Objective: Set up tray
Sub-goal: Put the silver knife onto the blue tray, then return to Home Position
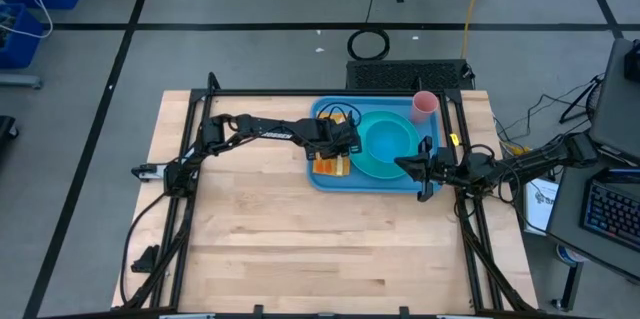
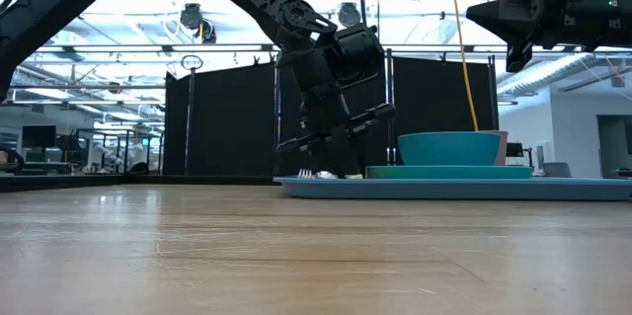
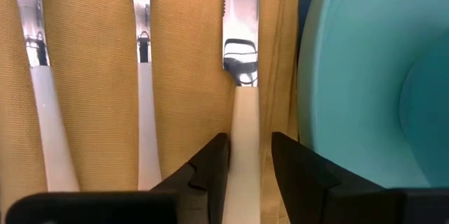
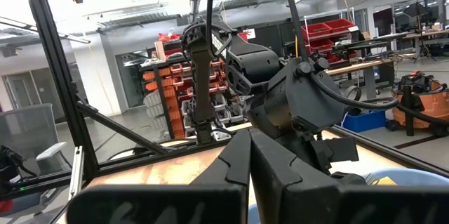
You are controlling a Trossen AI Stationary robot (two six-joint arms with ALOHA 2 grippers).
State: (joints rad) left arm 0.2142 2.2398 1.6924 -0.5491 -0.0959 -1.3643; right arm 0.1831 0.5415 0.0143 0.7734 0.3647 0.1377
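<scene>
The blue tray (image 1: 372,186) lies at the table's far right and carries a turquoise plate (image 1: 372,164) with a bowl (image 2: 449,147) on it, a pink cup (image 1: 425,105) and a mustard napkin (image 3: 186,76). Three white-handled pieces lie side by side on the napkin, the knife (image 3: 240,48) nearest the plate. My left gripper (image 3: 249,147) slants down over the napkin, open, with its fingers on either side of the knife's handle (image 3: 245,133). My right gripper (image 4: 249,157) is shut and empty, raised above the tray's right edge (image 1: 425,171). My left gripper's fingers straddle the knife's handle (image 3: 245,182) around its middle, slanting down from above. A strip of napkin shows between the handle and one finger (image 3: 287,161). Whether the other finger (image 3: 214,161) touches the handle, I cannot tell. The knife lies flat on the napkin.
A black frame (image 1: 190,129) rails the table's left, far and right sides. Bare wooden tabletop (image 1: 300,249) stretches from the tray toward the near edge. Black panels (image 2: 227,118) stand behind the table.
</scene>
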